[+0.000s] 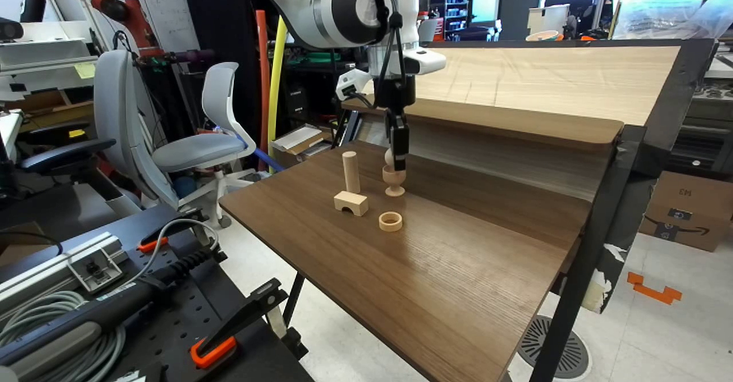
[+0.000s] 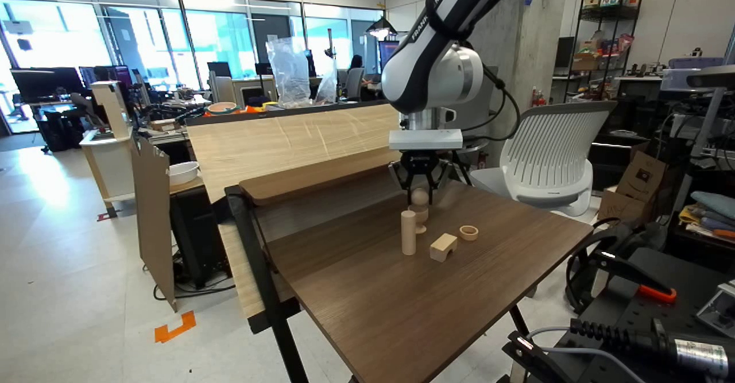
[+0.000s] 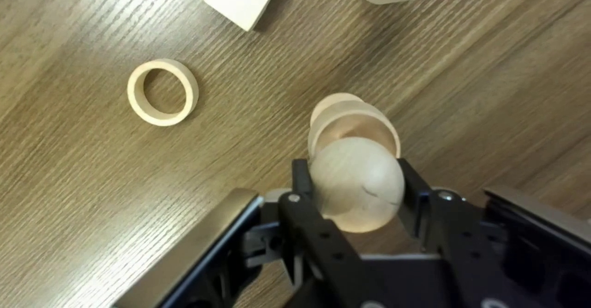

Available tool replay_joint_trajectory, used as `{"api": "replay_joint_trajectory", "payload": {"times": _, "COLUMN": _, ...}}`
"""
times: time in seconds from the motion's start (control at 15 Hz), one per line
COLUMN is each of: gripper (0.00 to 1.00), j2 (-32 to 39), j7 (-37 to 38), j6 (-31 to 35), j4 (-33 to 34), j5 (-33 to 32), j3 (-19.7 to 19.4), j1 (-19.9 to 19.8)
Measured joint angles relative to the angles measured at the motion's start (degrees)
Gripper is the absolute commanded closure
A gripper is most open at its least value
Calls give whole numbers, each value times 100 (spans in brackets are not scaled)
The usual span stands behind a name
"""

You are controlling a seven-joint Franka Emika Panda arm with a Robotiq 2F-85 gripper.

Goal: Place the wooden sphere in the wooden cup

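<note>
The wooden sphere point(image 3: 358, 183) is a plain light-tan ball between my gripper's black fingertips in the wrist view. My gripper point(image 3: 353, 174) is shut on it, with a finger against each side. The wooden cup point(image 3: 353, 125) is a light-tan goblet with a hollow top and a footed base, upright on the table. The sphere is just above the cup's rim and covers part of its opening in the wrist view. In both exterior views the cup point(image 1: 394, 180) point(image 2: 419, 217) stands below the sphere point(image 1: 389, 156) point(image 2: 420, 196). A finger partly hides the sphere in an exterior view point(image 1: 399, 161).
A wooden ring point(image 3: 162, 92), an arched wooden block point(image 1: 351, 203) and a tall upright wooden cylinder point(image 2: 408, 232) stand near the cup on the brown table point(image 1: 458, 279). A raised shelf point(image 1: 515, 121) runs along one side of the table.
</note>
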Motion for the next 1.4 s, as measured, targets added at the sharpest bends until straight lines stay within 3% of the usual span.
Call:
{"api": "replay_joint_trajectory", "payload": {"times": 0.27, "gripper": 1, "j2": 45, "j7": 1, "j6": -3, "j4": 77, "j5": 0, "j3": 0, "j1": 23}}
{"api": "replay_joint_trajectory", "payload": {"times": 0.87, "gripper": 0, "j2": 27, "j7": -110, "j6": -3, "j4": 141, "j5": -86, "j3": -1, "j1": 43}}
{"api": "replay_joint_trajectory", "payload": {"times": 1.4, "gripper": 0, "j2": -533, "j7": -1211, "j6": 73, "j4": -115, "j5": -454, "j3": -137, "j1": -57}}
